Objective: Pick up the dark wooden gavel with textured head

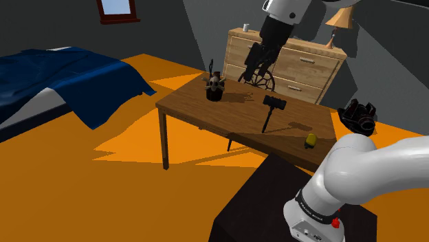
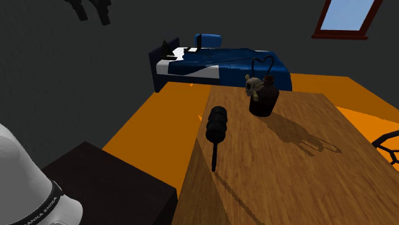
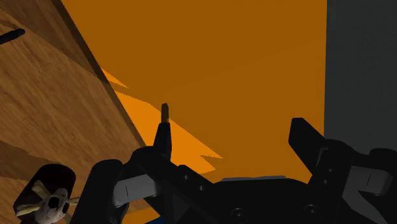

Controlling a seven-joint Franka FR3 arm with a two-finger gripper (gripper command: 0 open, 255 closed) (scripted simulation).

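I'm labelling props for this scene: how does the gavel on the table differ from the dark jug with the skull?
The gavel lies flat; the skull jug stands upright. The gavel is long with a thin handle; the jug is squat and rounded. The gavel is dark all over; the jug bears a pale skull. Both are dark and sit apart on the wooden table.
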